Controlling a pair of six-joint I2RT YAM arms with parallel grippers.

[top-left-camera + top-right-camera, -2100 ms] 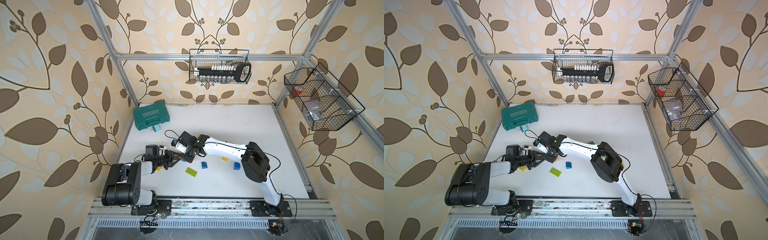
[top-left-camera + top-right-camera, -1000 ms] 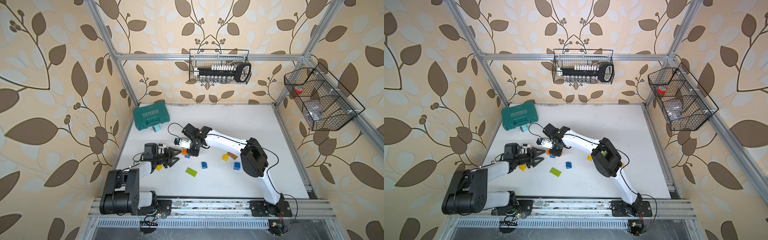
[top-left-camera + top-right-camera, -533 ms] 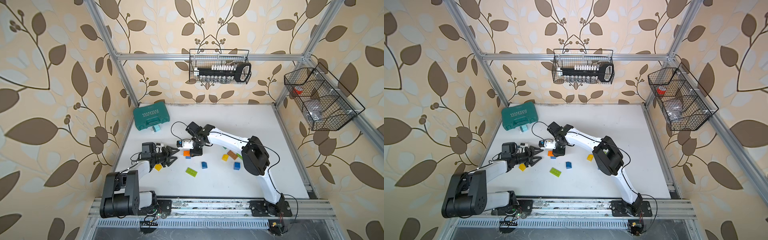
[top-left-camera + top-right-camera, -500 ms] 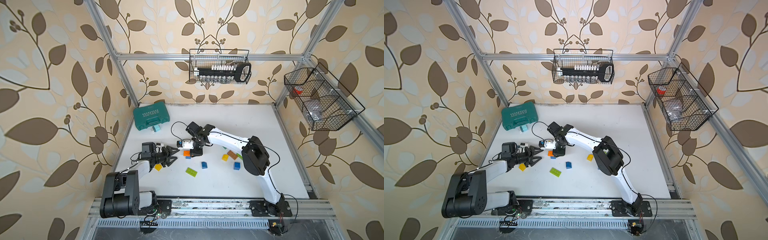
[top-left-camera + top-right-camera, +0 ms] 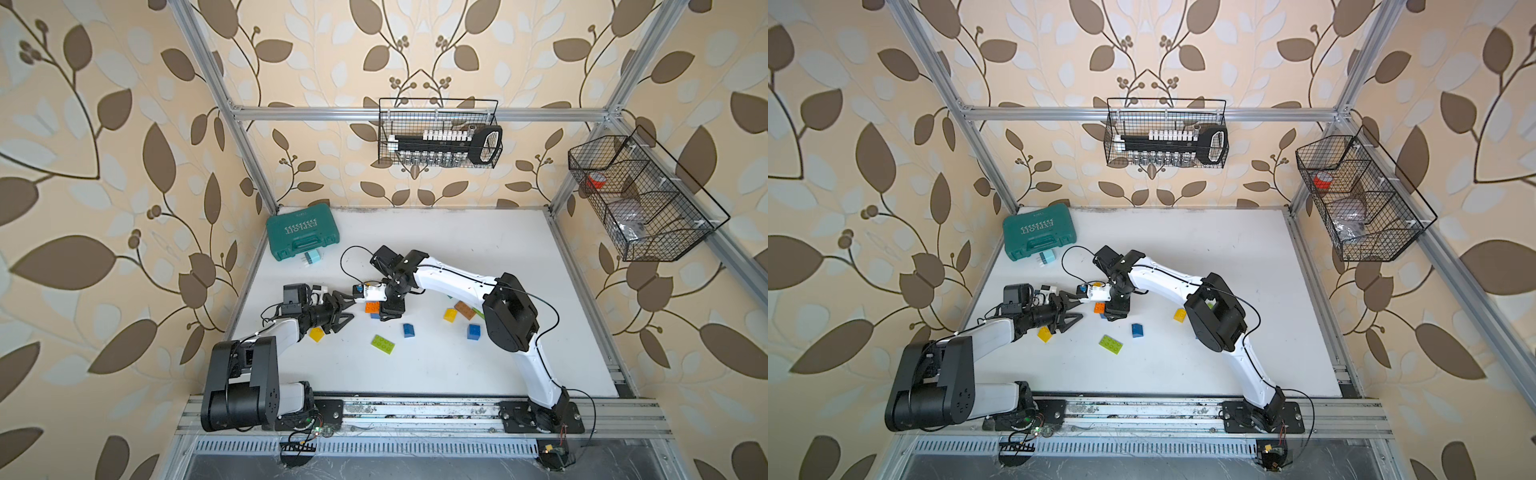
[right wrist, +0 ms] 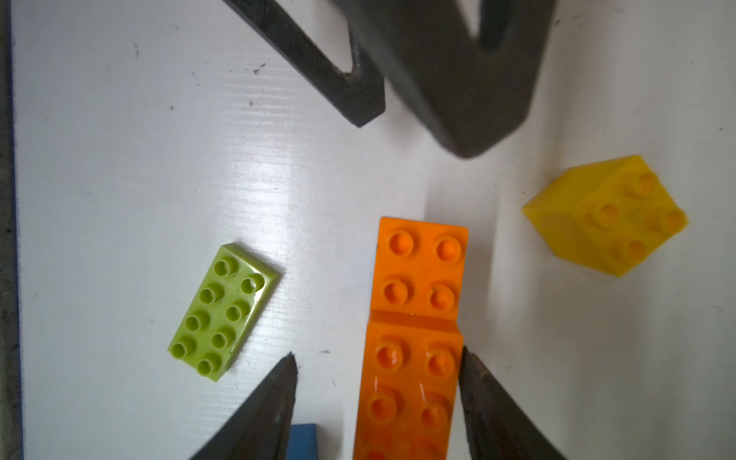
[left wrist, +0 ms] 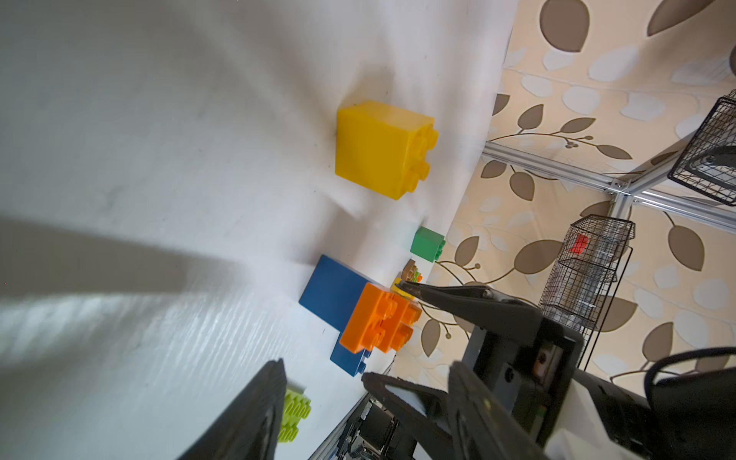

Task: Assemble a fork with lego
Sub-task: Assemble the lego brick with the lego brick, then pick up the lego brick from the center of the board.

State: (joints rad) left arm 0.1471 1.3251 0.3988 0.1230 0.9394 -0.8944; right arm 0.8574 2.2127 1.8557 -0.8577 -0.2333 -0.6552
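The orange bricks (image 5: 372,306) sit left of the middle of the table (image 5: 457,374) in both top views, stepped on top of a blue brick (image 7: 330,294). The right gripper (image 6: 377,353) stands over them with its jaws parted. One finger (image 6: 490,402) is right at the orange edge and the other is clear of it, so it grips nothing. At nine o'clock from the stack, the left gripper (image 5: 348,309) points toward it, spread in a V and empty. A yellow cube (image 5: 316,334) lies at eight o'clock, a green plate (image 5: 383,344) at five and a loose blue brick (image 5: 409,330) at four. At three o'clock are a yellow brick (image 5: 449,314) and a brown brick (image 5: 464,309). A teal case (image 5: 301,234) lies at eleven.
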